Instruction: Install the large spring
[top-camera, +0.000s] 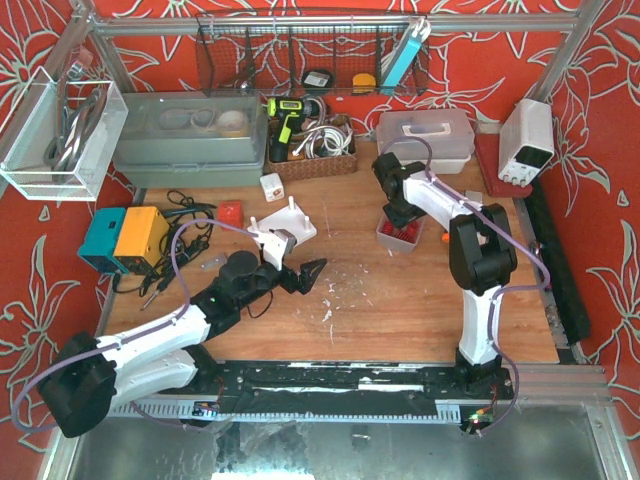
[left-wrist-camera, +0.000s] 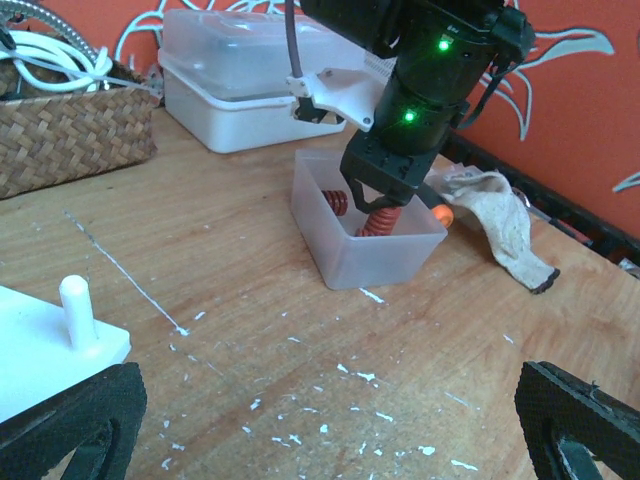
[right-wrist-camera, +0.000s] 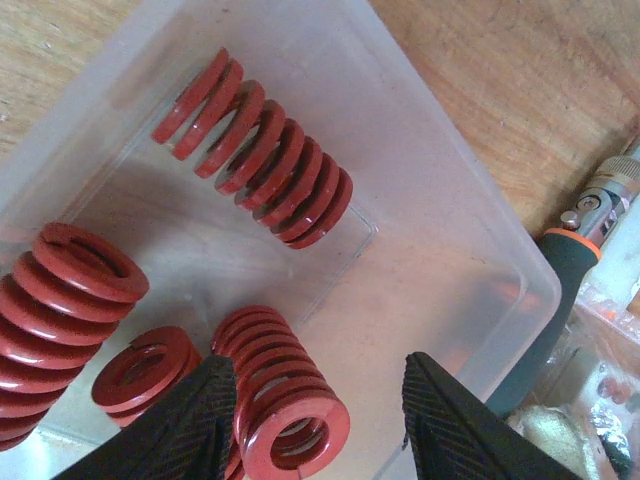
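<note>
Straddling a red coiled spring (right-wrist-camera: 270, 365) in a clear plastic tub (right-wrist-camera: 470, 230), right pincer (right-wrist-camera: 318, 375) narrowed, grip unclear; left pincer (left-wrist-camera: 325, 415) spread wide

I'm getting bright, even light, soft shadows, faint glare on the clear plastic tray (right-wrist-camera: 460, 230), and sharp red coil springs (right-wrist-camera: 255, 150).

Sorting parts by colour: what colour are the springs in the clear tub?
The springs are red, best seen in the right wrist view.

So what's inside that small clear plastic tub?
Four red metal coil springs of differing sizes sit in the clear tub; one stands between the right arm's black fingers, which cover the tub's far edge.
</note>
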